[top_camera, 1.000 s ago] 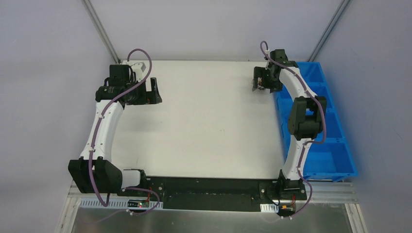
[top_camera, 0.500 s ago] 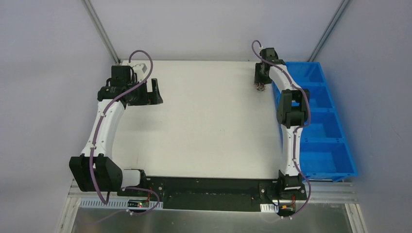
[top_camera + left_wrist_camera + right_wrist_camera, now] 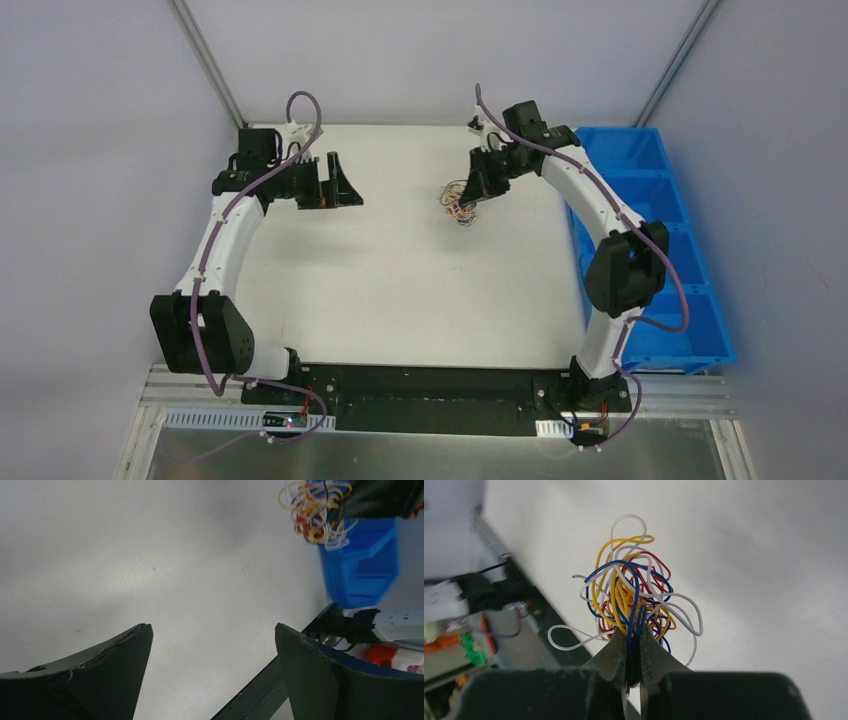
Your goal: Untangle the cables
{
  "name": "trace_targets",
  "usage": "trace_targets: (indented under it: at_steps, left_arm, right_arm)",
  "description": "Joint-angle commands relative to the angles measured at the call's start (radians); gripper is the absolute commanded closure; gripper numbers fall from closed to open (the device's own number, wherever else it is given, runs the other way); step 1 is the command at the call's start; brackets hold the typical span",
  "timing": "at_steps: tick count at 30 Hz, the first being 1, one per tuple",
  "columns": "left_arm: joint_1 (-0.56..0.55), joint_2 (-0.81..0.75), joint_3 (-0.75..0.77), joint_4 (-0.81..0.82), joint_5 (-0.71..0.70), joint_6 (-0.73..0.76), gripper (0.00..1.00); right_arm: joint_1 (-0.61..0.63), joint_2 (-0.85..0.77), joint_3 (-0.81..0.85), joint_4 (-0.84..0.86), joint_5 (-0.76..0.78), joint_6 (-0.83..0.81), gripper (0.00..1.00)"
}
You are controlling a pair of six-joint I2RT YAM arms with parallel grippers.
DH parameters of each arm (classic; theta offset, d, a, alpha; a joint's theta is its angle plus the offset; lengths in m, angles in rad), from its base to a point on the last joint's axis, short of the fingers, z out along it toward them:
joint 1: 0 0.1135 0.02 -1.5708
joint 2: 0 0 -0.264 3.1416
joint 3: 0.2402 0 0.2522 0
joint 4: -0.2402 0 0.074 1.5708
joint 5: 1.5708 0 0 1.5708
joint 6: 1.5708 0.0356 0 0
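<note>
Since the next move turns on who can reach the bundle, start with the white worktop (image 3: 420, 280) and the blue compartment bin (image 3: 690, 300) along its right side, which I'll use as my landmark. Left of the bin's far end the right arm (image 3: 600, 215) bends inward. Much further left of the bin, the left arm (image 3: 225, 235) reaches to about the same depth.

The right pincer (image 3: 472, 190) is pinched narrow on the cables (image 3: 459, 201), with several strands caught between its tips. The left pincer (image 3: 348, 192) stands wide and holds nothing, its mouth turned roughly toward the bin. So the cables sit between the two pincers, gripped by the right one and well apart from the left, on a line running across toward the bin. From where I stand, the left arm would have to travel toward the bin to take a loop.

The bundle looks lifted off the surface, though I can't be sure. It is a roundish snarl with no clear long axis, bulging outward from the right pincer's tips. Yellow, blue, red and white wires loop through each other, and one white loop (image 3: 566, 636) trails loose to the side.
</note>
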State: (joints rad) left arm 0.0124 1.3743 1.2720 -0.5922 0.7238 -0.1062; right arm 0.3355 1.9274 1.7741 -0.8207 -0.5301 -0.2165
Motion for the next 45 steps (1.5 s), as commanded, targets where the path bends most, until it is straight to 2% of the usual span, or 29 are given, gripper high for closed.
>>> trace_targets:
  at_steps: [1, 7, 8, 10, 13, 15, 16, 17, 21, 27, 30, 33, 34, 36, 42, 45]
  left_arm:
    - [-0.057, 0.053, -0.012, 0.184, 0.289, -0.151, 0.04]
    - [-0.227, 0.031, -0.102, 0.396, 0.335, -0.255, 0.05]
    - [-0.252, 0.029, -0.122, 0.42, 0.335, -0.264, 0.07]
    - [-0.289, 0.026, -0.166, 0.459, 0.351, -0.28, 0.18]
    - [-0.299, 0.013, -0.241, 0.543, 0.425, -0.328, 0.49]
    - [-0.299, -0.017, -0.278, 0.557, 0.44, -0.328, 0.79]
    - [-0.298, -0.037, -0.294, 0.56, 0.442, -0.325, 0.92]
    - [-0.296, -0.06, -0.306, 0.561, 0.44, -0.322, 1.0]
    - [-0.23, -0.15, -0.335, 0.554, 0.427, -0.346, 1.0]
    - [0.023, -0.26, -0.363, 0.533, 0.434, -0.372, 1.0]
    - [0.091, -0.273, -0.362, 0.517, 0.436, -0.372, 1.0]
    - [0.153, -0.274, -0.34, 0.482, 0.392, -0.366, 1.0]
    - [0.18, -0.276, -0.335, 0.47, 0.353, -0.367, 1.0]
    - [0.226, -0.271, -0.335, 0.469, 0.275, -0.384, 1.0]
    - [0.219, -0.202, -0.334, 0.499, 0.31, -0.419, 1.0]
    - [0.239, -0.222, -0.322, 0.442, 0.256, -0.362, 1.0]
  right_arm:
    - [0.094, -0.143, -0.016, -0.046, -0.398, 0.054, 1.0]
    - [0.247, -0.154, 0.011, -0.052, -0.453, 0.082, 1.0]
    - [0.263, -0.154, 0.014, -0.057, -0.45, 0.078, 1.0]
    - [0.282, -0.156, 0.013, -0.058, -0.439, 0.073, 1.0]
    - [0.284, -0.159, 0.006, -0.064, -0.4, 0.065, 1.0]
    - [0.278, -0.167, -0.006, -0.065, -0.386, 0.057, 1.0]
    - [0.276, -0.171, -0.014, -0.064, -0.38, 0.055, 1.0]
    - [0.271, -0.173, -0.022, -0.065, -0.371, 0.054, 0.99]
    - [0.225, -0.188, -0.068, -0.07, -0.33, 0.051, 0.95]
    - [0.121, -0.222, -0.138, -0.084, -0.332, 0.054, 0.93]
    - [0.115, -0.235, -0.159, -0.09, -0.324, 0.049, 0.91]
    - [0.104, -0.243, -0.167, -0.106, -0.309, 0.037, 0.95]
    - [0.098, -0.245, -0.171, -0.107, -0.307, 0.035, 0.99]
    - [0.09, -0.252, -0.176, -0.101, -0.327, 0.045, 1.0]
    - [0.096, -0.241, -0.176, 0.017, -0.382, 0.154, 1.0]
    - [0.094, -0.23, -0.171, 0.028, -0.27, 0.175, 1.0]
